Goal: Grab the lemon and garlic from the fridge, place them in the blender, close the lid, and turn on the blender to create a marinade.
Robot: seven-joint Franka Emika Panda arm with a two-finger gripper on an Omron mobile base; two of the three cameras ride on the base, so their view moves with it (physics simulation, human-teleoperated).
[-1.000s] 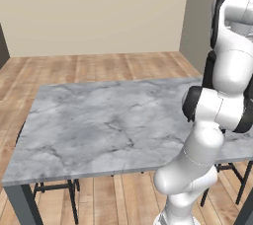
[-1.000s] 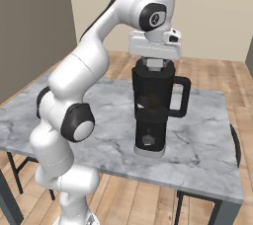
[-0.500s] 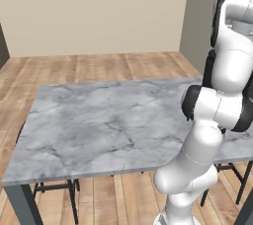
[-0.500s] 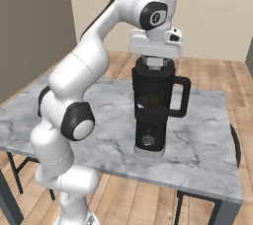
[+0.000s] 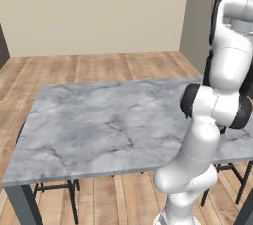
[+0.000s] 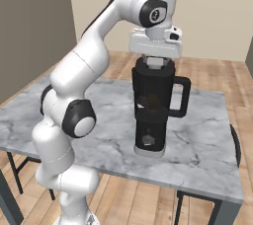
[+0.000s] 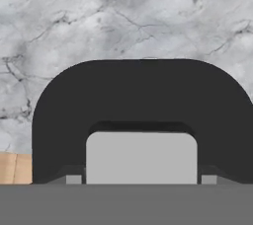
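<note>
I see almost no change. My arm (image 6: 99,56) has stayed bent over the blender (image 6: 153,110), and my hand has stayed right on top of the lid (image 7: 141,110).

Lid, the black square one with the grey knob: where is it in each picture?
Right base view: the black rounded-square lid sits upper middle, on top of the black blender jug.
Hand view: it is close up, centre and bottom.
Shared landmark: the grey marble table underneath.
</note>
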